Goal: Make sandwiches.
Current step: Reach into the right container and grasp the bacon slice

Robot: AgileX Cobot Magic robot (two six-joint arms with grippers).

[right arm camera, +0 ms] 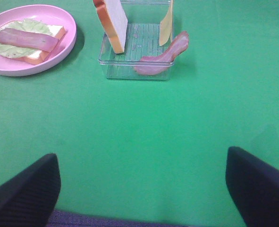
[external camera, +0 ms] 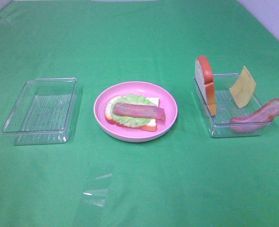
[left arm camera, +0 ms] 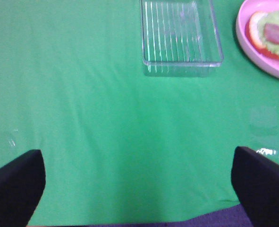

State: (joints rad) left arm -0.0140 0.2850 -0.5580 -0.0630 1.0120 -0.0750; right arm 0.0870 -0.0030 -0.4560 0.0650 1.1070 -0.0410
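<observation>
Lying flat on the round pink plastic plate, at the middle of the green cloth: a white toy bread slice with orange-brown crust, pale green lettuce on top, and over that a reddish-pink bacon strip, long axis running left to right in the high view, right end dipped slightly toward the front. Right of the plate and apart from it, a clear rectangular plastic tray holding the rest: second bread slice standing on edge against the left wall, crust up, long axis front to back; yellow cheese square tilted on a corner at the far right side; second bacon strip slanting across the front right corner, one end poking out past the rim toward the right. Left of the plate, well apart, another clear ribbed tray. Wide open cloth in front of all three, broken only by small clear shiny scraps. Left gripper and right gripper each hanging over that front stretch, dark fingers spread wide, touching no food piece.
</observation>
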